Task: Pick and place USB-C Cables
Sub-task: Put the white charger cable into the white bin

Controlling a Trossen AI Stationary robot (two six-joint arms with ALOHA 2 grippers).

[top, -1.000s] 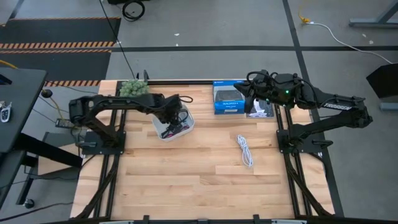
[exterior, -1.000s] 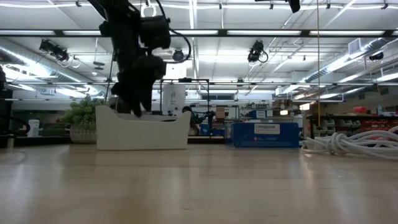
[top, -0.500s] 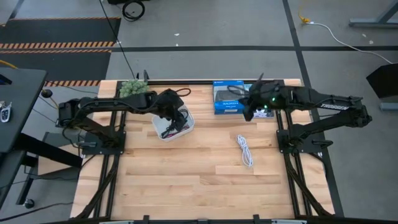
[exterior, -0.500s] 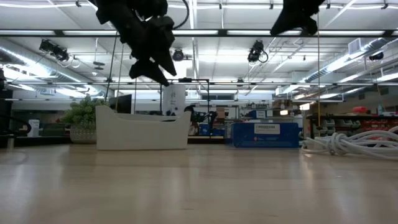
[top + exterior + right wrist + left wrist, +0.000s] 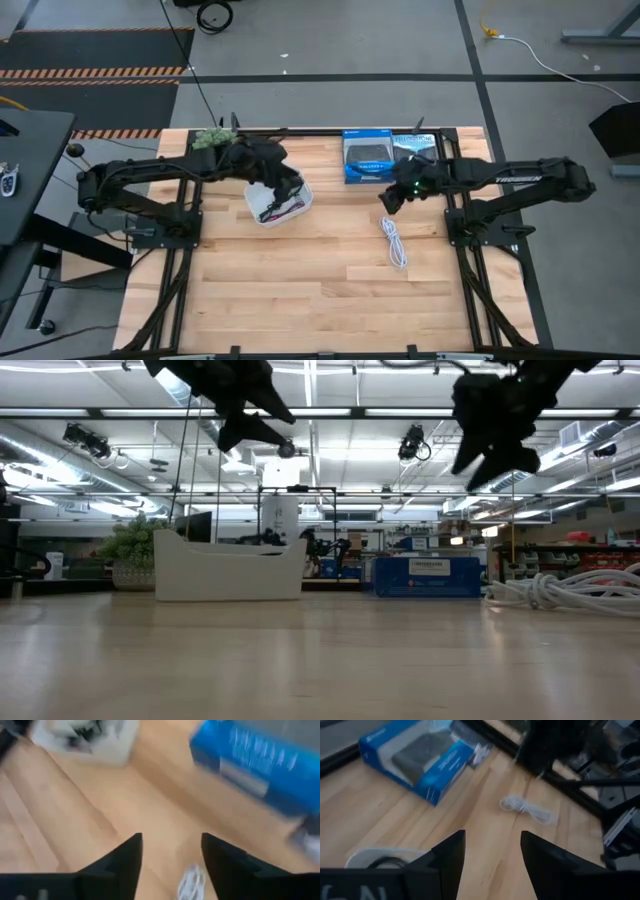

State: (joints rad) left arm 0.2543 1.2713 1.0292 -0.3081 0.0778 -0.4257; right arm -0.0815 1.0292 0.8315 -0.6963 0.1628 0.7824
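Observation:
A white USB-C cable [image 5: 393, 241] lies bundled on the wooden table right of centre; the low view also shows this white cable [image 5: 570, 590]. My right gripper [image 5: 388, 200] hangs open above the table just beyond it, and the cable [image 5: 192, 882] shows between its fingers in the right wrist view. A white bin [image 5: 262, 207] at the left holds dark and red cables [image 5: 283, 207]. My left gripper [image 5: 288, 182] hovers open over the bin, high above it [image 5: 250, 405], with nothing between its fingers [image 5: 492, 860].
Two blue retail boxes [image 5: 368, 158] [image 5: 415, 148] lie at the far edge, right of the bin. A small green plant [image 5: 213, 140] stands at the far left corner. Bare wood fills the near half of the table [image 5: 320, 300].
My left gripper has risen out of the white bin and now hangs well above its rim. My right gripper has come down from over the blue boxes toward the table's near edge and the white cable, and it has opened.

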